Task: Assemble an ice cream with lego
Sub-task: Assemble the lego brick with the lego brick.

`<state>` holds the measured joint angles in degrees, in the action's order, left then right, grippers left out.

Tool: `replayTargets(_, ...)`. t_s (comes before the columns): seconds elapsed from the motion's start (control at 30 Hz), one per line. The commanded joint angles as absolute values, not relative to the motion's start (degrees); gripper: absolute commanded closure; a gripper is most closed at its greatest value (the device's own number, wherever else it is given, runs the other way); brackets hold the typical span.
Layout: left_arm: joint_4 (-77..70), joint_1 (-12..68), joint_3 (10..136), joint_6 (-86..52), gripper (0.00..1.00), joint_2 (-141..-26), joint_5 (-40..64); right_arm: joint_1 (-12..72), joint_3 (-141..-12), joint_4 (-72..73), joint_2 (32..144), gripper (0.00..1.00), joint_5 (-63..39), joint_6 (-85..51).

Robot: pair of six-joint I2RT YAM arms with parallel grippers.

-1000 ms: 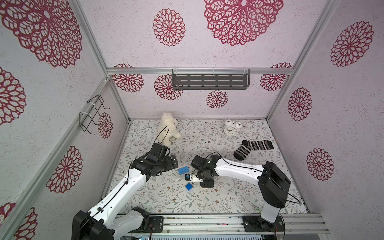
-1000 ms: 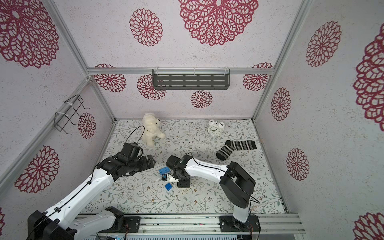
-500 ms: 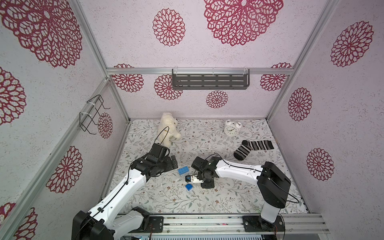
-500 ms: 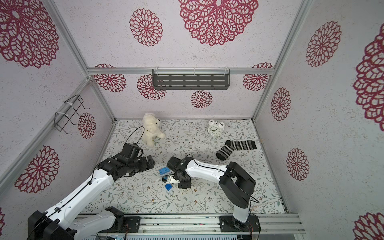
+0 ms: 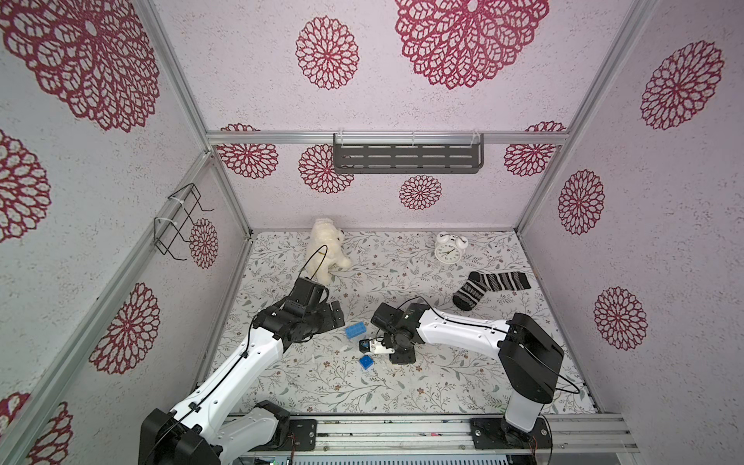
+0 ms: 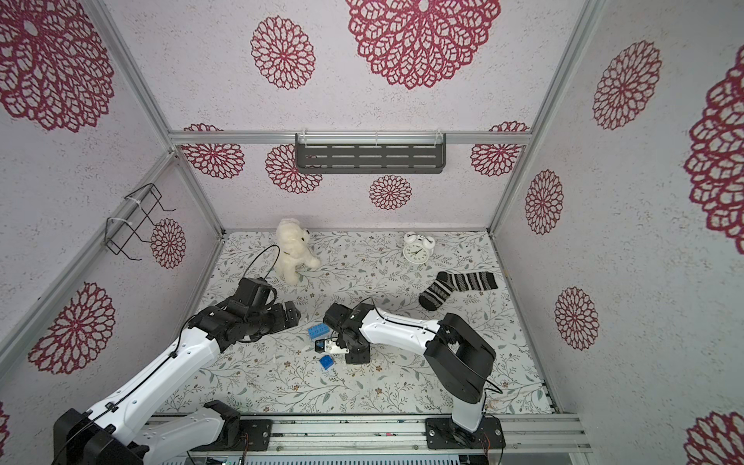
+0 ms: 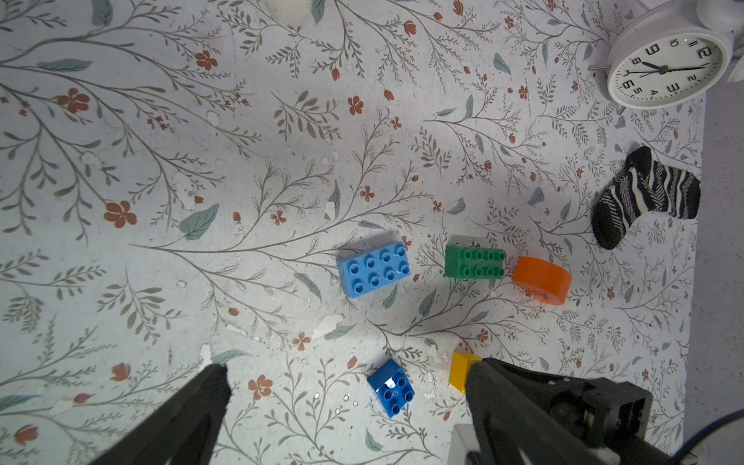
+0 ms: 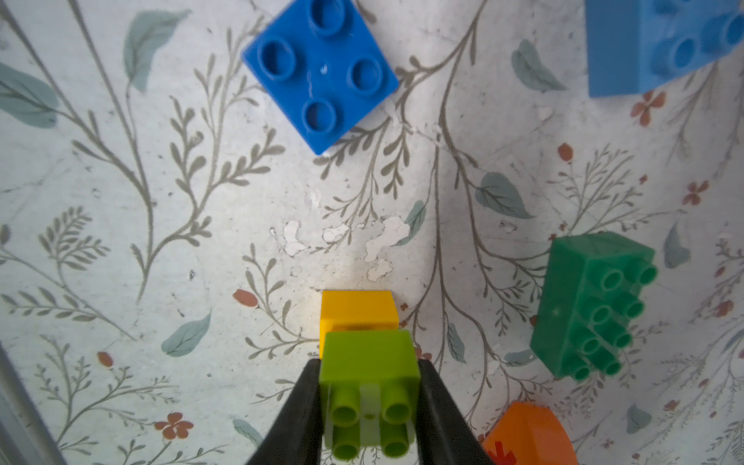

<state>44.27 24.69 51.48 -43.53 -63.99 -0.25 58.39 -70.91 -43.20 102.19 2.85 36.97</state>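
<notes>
My right gripper [image 8: 370, 386] is shut on a lime-green square brick [image 8: 368, 362], studs toward the camera, pressed against a yellow brick [image 8: 357, 309] on the mat. Around it lie a dark-blue square [image 8: 320, 72], a light-blue oblong [image 8: 664, 40], a dark-green oblong [image 8: 596, 306] and an orange half-round [image 8: 531, 435] with a red mark. In both top views the right gripper [image 5: 364, 345] [image 6: 321, 345] sits to the right of the light-blue brick [image 5: 356, 331] and the dark-blue brick [image 5: 365, 362]. My left gripper [image 7: 348, 374] [image 5: 336, 316] hovers open and empty, left of the bricks.
A white plush bear [image 5: 326, 247], an alarm clock [image 5: 447, 249] and a striped sock [image 5: 489, 286] lie toward the back of the floral mat. A dark shelf [image 5: 406, 158] hangs on the back wall, a wire rack [image 5: 179, 219] on the left wall.
The right arm has sunk very slightly with the lime-green brick in its grip. The left arm and the loose bricks have stayed where they were.
</notes>
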Motion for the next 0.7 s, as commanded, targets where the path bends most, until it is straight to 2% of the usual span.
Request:
replayTargets(0.0, 44.09, 24.14, 51.28, -43.07, 0.03, -63.02, -0.35, 58.05, -71.02, -44.74, 99.97, 0.66, 2.82, 37.54)
replayTargets(0.67, 43.92, 24.17, 51.24, -42.71, 0.03, -63.64, -0.43, 57.39, -71.17, -43.47, 101.52, 0.65, 1.77, 36.35)
